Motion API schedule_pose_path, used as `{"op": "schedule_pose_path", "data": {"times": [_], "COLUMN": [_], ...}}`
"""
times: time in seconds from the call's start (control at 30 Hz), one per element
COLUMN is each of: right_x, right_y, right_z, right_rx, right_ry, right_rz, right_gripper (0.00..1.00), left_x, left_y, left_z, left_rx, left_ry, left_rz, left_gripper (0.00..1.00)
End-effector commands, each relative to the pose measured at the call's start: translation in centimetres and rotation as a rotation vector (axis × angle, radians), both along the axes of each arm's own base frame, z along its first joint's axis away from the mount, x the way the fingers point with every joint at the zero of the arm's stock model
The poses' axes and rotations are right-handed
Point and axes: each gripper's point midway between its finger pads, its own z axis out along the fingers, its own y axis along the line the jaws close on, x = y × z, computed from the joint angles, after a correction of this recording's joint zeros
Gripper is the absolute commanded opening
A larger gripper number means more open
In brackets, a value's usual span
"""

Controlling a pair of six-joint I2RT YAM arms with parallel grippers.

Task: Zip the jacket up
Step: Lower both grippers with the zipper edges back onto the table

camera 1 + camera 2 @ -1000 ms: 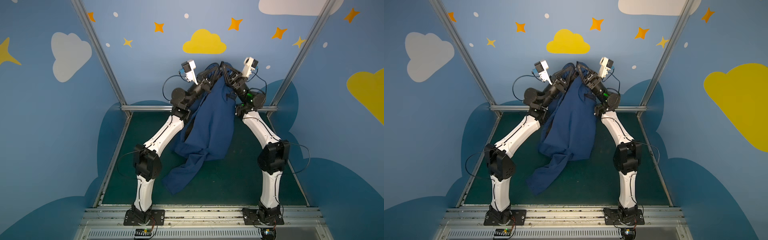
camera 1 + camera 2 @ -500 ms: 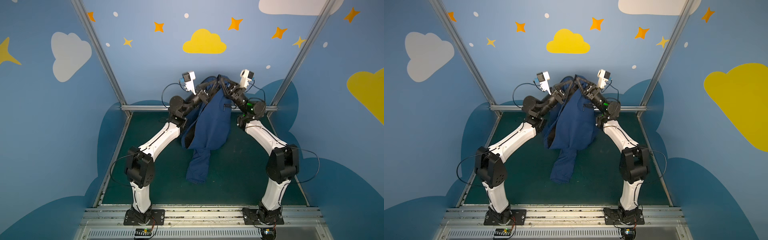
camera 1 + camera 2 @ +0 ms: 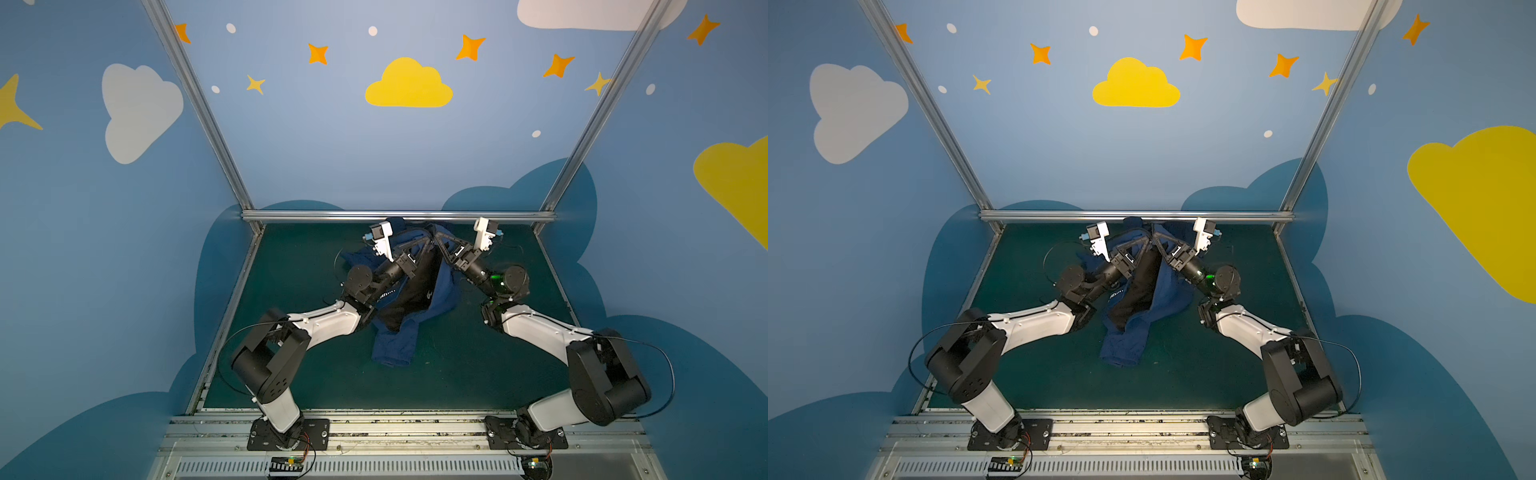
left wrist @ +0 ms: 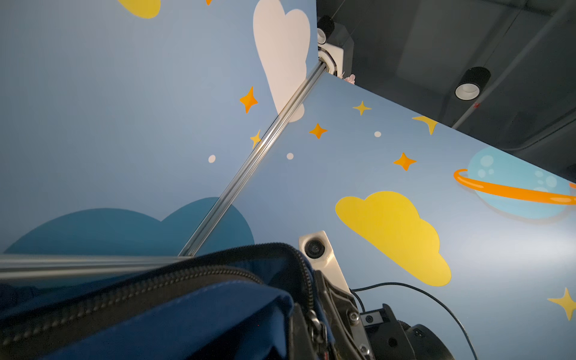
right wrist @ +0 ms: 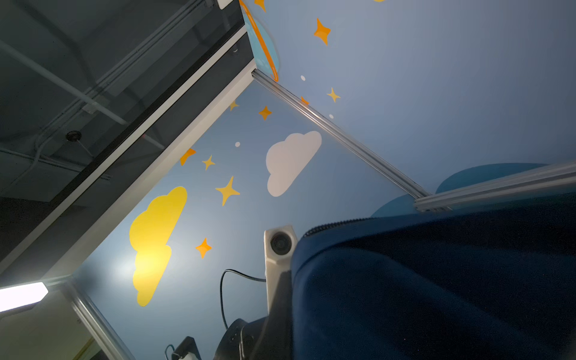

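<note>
Claws meet at the far edge of the worktop [image 3: 311, 353], just in front of the metal rail [image 3: 399, 215] that runs along it. The left claw [image 3: 429, 242] and the right claw [image 3: 437, 238] point toward each other with their tips almost touching. Each is fully closed and pinches the upper edge of the jacket [image 3: 395, 345], a grip seen in both top views.

From that pinched edge the jacket falls toward the middle of the worktop, bunched and folded between the two forearms. Its black lining [image 3: 411, 291] faces up between navy folds, and small white lettering [image 3: 386, 294] shows beside the left arm. A navy end of the cloth lies flat on the green surface near the centre, well short of the near edge. In a top view the same heap lies between the arms [image 3: 1125, 340], with the left claw [image 3: 1148, 242] and right claw [image 3: 1155, 238] closed above it.

The left wrist view shows navy cloth [image 4: 187, 311] close up, with an open row of dark zipper teeth [image 4: 156, 286] curving across it. The right wrist view is filled at the lower right by navy fabric [image 5: 436, 280], edged by a short run of zipper teeth [image 5: 336, 224]
</note>
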Motion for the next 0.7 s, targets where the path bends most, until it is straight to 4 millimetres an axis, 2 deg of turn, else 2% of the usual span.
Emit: {"op": "schedule_pose_path", "data": {"times": [0.0,0.13,0.27,0.37,0.53,0.67], "right_x": [-1.0,-3.1,-4.4,-5.3,-6.3,-6.9], "right_y": [-1.5,-1.1,-2.6,-3.5,-5.0,-6.4], "right_z": [-1.4,-5.5,-10.0,-12.1,-13.1,-12.6], "right_rx": [0.029,-0.006,-0.050,-0.079,-0.137,-0.149], "right_ry": [0.009,0.101,0.187,0.241,0.275,0.268], "right_rz": [-0.094,-0.078,-0.149,-0.171,-0.235,-0.284], "right_gripper": [0.00,0.00,0.00,0.00,0.00,0.00], "left_x": [-1.8,-4.4,-5.6,-6.3,-6.9,-7.1], "left_y": [-0.9,-2.4,-2.9,-3.1,-2.8,-3.2], "left_z": [-2.2,-5.8,-10.3,-11.6,-11.4,-12.0], "left_rx": [-0.026,0.040,0.091,0.113,0.099,0.095], "left_ry": [0.046,0.107,0.203,0.230,0.243,0.285], "left_rz": [-0.030,-0.060,-0.065,-0.069,-0.065,-0.088], "left_gripper": [0.03,0.03,0.03,0.03,0.03,0.03]}}
